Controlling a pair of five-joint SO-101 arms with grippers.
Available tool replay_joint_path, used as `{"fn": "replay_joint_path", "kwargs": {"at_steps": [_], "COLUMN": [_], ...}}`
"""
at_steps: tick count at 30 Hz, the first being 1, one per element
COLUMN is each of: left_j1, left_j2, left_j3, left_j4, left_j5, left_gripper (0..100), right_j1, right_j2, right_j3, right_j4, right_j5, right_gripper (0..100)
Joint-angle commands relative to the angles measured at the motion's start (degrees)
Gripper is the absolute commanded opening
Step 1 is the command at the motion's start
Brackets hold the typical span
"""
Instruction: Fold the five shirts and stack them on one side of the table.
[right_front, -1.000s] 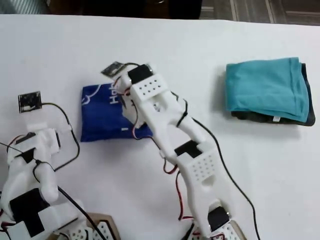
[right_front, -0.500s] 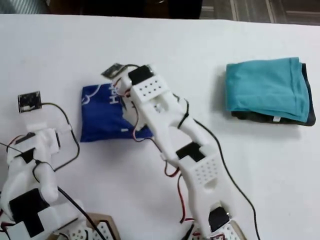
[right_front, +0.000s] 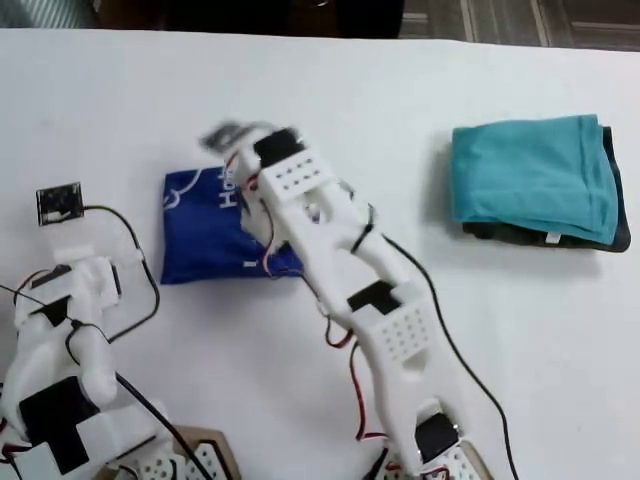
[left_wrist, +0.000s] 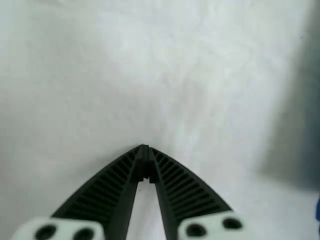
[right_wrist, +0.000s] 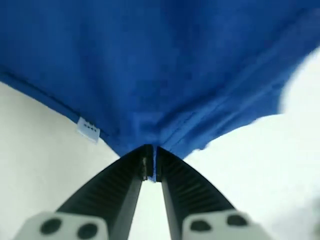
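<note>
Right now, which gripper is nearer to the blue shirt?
The right. The right gripper is shut on the edge of the blue shirt. The left gripper is shut over the bare table, apart from the shirt.

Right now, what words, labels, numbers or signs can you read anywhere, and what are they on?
White print on the blue shirt: half hidden by the right arm, not readable.
Hem tag on the blue shirt: too small to read.
Stack tag at the edge of the shirt stack: too small to read.
No other text, number or sign can be read.
</note>
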Motion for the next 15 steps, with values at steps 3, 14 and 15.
{"fn": "replay_joint_path", "kwargs": {"at_steps": [3,14,15], "left_j1": [0.5,0.5,0.5], "left_j2": [-1.1,-1.1,-1.1], "left_j3": [-0.2,-0.2,-0.2], "left_j4": [-1.0,-1.0,-1.0], "left_j5": [0.3,0.3,0.3], "left_gripper": [3,3,3], "right_j1": [4.5,6.3,6.8], "right_j2": [-4.3,15.1,15.8], "right_j3": [-13.3,-14.0,-14.0], "right_j4": [-8.0,-20.3,-19.9], "right_j5": [-0.1,0.2,0.4], "right_gripper": [2.0,2.0,2.0]}}
